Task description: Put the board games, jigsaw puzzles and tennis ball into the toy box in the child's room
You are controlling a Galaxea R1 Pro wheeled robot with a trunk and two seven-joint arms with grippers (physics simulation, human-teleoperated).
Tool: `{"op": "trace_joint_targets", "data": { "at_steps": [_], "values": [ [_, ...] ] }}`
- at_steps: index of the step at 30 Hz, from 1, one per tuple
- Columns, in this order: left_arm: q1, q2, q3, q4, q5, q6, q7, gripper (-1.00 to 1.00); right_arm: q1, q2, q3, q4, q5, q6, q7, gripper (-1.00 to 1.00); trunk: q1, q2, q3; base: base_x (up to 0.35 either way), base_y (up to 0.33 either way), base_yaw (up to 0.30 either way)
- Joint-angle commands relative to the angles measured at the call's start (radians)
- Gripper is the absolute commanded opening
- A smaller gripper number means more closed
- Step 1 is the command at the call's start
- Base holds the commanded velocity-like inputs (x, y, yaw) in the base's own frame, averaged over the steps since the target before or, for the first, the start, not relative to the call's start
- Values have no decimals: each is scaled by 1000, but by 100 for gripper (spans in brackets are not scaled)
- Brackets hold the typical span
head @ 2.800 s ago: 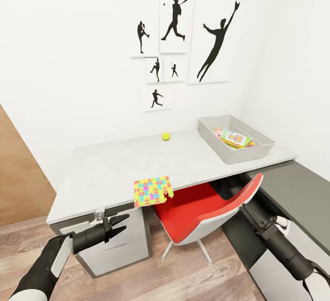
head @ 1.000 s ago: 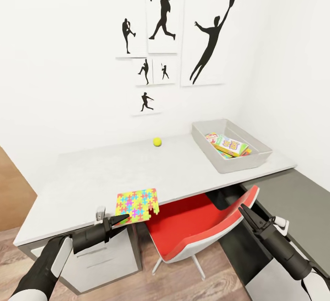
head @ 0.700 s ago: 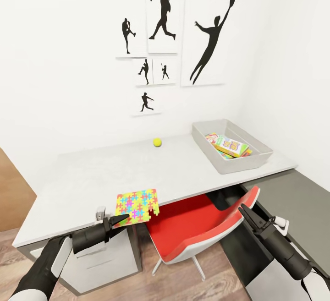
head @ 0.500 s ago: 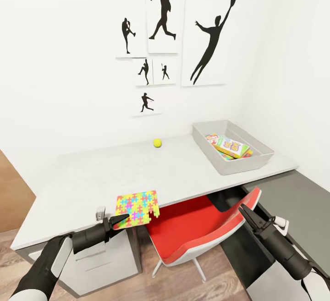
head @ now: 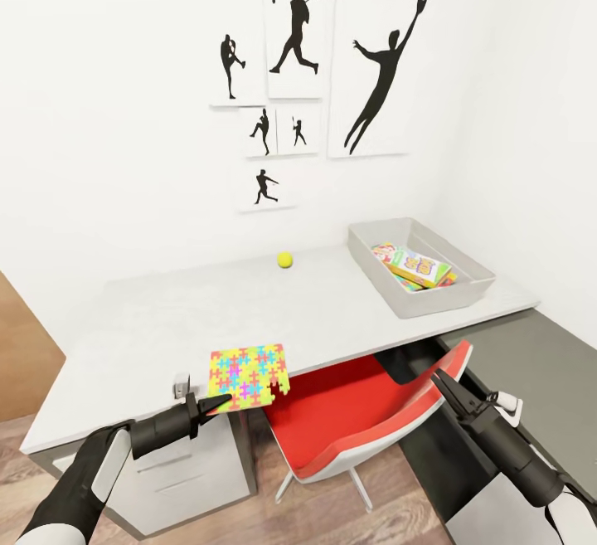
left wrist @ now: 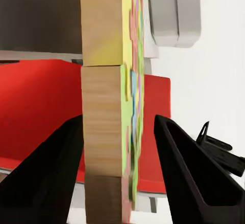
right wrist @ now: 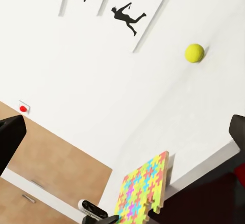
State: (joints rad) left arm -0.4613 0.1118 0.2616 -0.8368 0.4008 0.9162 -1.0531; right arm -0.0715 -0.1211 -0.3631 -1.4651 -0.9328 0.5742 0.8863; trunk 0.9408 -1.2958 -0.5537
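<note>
One jigsaw puzzle (head: 247, 374) sits at the front edge of the white table (head: 166, 321), its near side jutting out past the lip, and the left claw (head: 207, 406) is right at it. Head view has the dark fingertips at the slab's near left corner. Left wrist view tells it better: the puzzle (left wrist: 120, 106) stands edge-on between the two black fingers (left wrist: 48, 178), tan edge and pastel mosaic both showing, with daylight only on the right side of it. So the left claw has closed in on the slab and has it between its fingers.

Over on the other side, the right claw (head: 444, 383) hangs low beside the red chair (head: 365, 412), well clear of the table top and well apart from the puzzle. Its dark fingers taper to a point in the head view, while the right wrist view catches a black finger at each side edge, set far apart, with nothing between them. That same view takes in the puzzle (right wrist: 140, 191) at the table edge and the tennis ball (right wrist: 194, 52) farther back.

Tennis ball (head: 284, 259) rests alone near the wall, well apart from both claws. Toy box (head: 419, 300) stands at the table's right end, colourful board games (head: 412, 265) already lying inside. Black silhouette sports pictures (head: 298, 39) hang on the white wall above.
</note>
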Motion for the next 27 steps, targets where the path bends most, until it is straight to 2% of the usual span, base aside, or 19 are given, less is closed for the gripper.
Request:
{"op": "trace_joint_targets", "data": {
  "at_steps": [1, 13, 17, 22, 25, 27],
  "values": [
    [0, 0, 1, 1, -16, -8, -4, -100, -1, 0, 0, 0, -6, 7, 0, 100, -4, 7, 2, 0, 0, 0],
    [0, 0, 0, -8, -16, 1, -5, -100, -1, 0, -1, 0, -6, 7, 2, 100, -50, 91, 40, 0, 0, 0],
    [0, 2, -2, -35, -15, 7, -5, -100, -1, 0, -2, 0, -6, 7, 3, 100, -65, 119, 52, 0, 0, 0],
    [-1, 3, -4, -71, -16, 48, -5, -100, -1, 0, -2, 0, -6, 7, 3, 100, -84, 154, 68, 0, 0, 0],
    [-1, 3, -6, -90, -15, 58, -8, -100, -1, 0, -2, 0, -6, 7, 3, 100, -84, 154, 68, 0, 0, 0],
    [-1, 3, -7, -109, -16, 71, -33, -100, -1, 0, -2, 0, -7, 7, 4, 100, -84, 154, 68, 0, 0, 0]
  ]
}}
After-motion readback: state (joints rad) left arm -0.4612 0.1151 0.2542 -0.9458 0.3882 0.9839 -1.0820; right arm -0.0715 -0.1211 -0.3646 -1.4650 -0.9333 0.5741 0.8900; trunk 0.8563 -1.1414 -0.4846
